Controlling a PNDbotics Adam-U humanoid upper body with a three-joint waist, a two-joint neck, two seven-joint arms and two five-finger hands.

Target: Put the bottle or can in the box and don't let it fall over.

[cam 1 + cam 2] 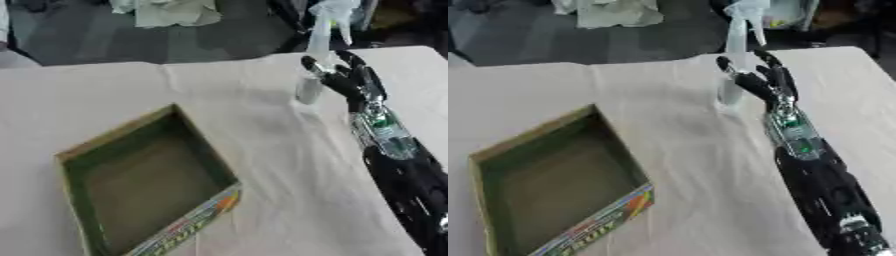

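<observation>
Cloth-covered surface [262, 150]: open box [144, 182] near left, upright bottle [308, 89] far right; right hand [350, 80] beside it, fingers spread, maybe touching.

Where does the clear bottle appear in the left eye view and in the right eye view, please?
Left eye view: the clear bottle stands upright in the upper right, at the table's far edge, beside the right hand.
Right eye view: the same bottle sits nearer the upper centre, again by the hand.
Shared landmark: the open green box, lower left in both views.
</observation>
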